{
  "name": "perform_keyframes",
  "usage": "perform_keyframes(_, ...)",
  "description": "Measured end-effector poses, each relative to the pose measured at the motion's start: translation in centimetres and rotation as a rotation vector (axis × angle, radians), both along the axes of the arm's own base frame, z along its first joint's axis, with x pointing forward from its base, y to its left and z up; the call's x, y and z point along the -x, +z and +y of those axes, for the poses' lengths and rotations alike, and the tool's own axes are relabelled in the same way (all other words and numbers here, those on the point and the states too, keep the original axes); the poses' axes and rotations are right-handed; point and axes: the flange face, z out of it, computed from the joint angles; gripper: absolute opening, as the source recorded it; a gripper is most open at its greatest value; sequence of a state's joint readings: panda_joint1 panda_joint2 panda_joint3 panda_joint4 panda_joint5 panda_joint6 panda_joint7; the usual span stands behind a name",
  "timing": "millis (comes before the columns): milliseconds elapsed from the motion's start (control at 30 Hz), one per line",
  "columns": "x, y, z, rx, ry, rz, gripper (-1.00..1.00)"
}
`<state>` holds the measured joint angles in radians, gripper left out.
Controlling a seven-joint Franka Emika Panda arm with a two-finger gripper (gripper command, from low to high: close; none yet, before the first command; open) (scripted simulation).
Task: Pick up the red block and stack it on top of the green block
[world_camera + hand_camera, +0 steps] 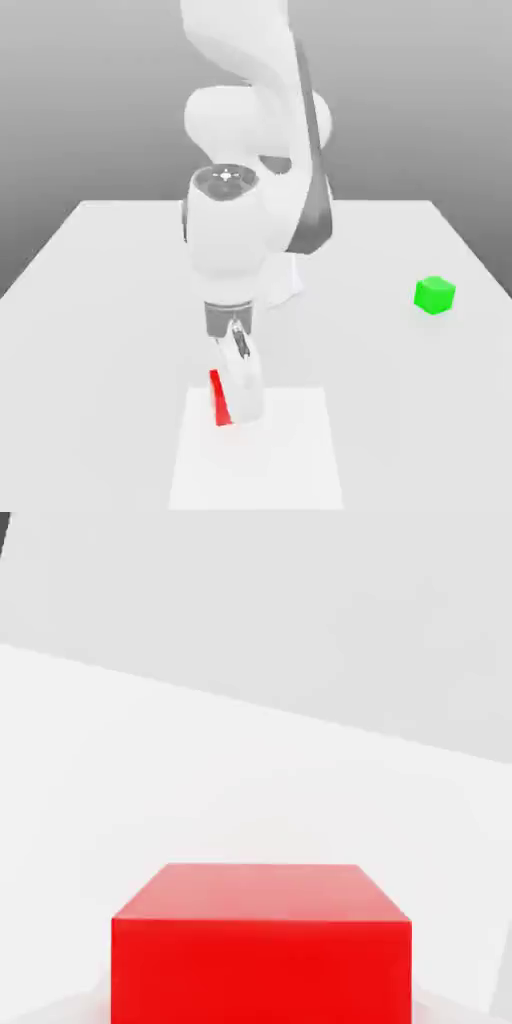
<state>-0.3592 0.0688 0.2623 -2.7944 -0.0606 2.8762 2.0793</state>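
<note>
1. Over the near part of the pale table [380, 360], the gripper [240, 405] reaches down from the white arm [228, 240], its hand slightly tilted in the exterior view.
2. Between its fingers, the red block [219, 402] is grasped; the gripper is closed on it, with a pale finger edge at each of two opposite sides of the block in the hand view.
3. From the exterior view, part of the red block is hidden behind the hand, and its visible part lies toward the exterior view's left of the fingers.
4. Around and below that spot, a white square [290, 455] marks the table. Whether the red block touches it or hangs just above, I cannot tell.
5. Toward the exterior view's right, the green block [434, 295] sits on the table, farther back than the red block, well apart from it and outside the white square. Nothing is stacked on its top.
</note>
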Motion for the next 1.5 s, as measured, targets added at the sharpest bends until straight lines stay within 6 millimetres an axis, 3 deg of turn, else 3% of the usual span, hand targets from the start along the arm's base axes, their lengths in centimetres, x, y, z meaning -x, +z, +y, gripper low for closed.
perform_keyframes(200, 0.6, 1.9, 0.3, 0.005, 0.016, 0.014, -1.0)
perform_keyframes(433, 1.5, 5.6, 8.7, 0.072, 0.303, 0.041, -1.0)
perform_keyframes(633, 4.7, 7.9, 16.8, 0.104, 0.576, 0.053, -1.0)
perform_keyframes(867, 11.1, 9.1, 25.3, 0.107, 0.914, 0.052, -1.0)
perform_keyframes(1100, 19.5, 8.6, 31.9, 0.082, 1.281, 0.04, -1.0)
perform_keyframes(1400, 31.0, 5.8, 36.6, 0.022, 1.794, 0.013, -1.0)
perform_keyframes(1500, 32.0, 3.2, 37.0, 0.02, 1.842, 0.009, -1.0)
